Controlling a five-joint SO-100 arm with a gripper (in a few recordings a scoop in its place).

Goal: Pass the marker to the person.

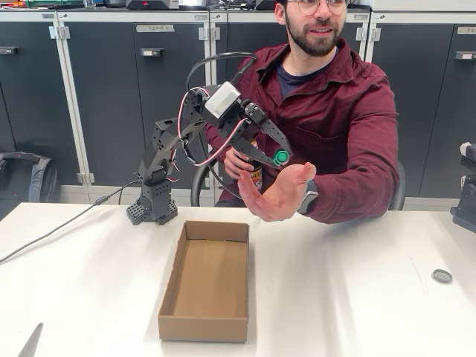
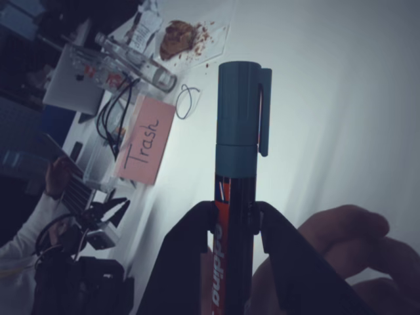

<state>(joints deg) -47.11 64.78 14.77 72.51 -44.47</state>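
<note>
The white table spans the fixed view, and the open cardboard box lying on it serves as the landmark. Behind the table, beyond the box and to its right, sits the person in a maroon shirt, one hand held out palm-up above the tabletop, just past the box's far right corner. The black arm stands on its base beyond the box's far left corner and reaches rightward over the box's far end toward that hand. The gripper is raised well above the box, right at the person's fingertips. Its jaws are clamped on the marker: in the wrist view the two dark fingers press the red-labelled barrel from both sides, with the teal cap sticking out beyond them. The person's fingers show blurred just beside the gripper. A small round disc lies on the table well to the right of the box.
</note>
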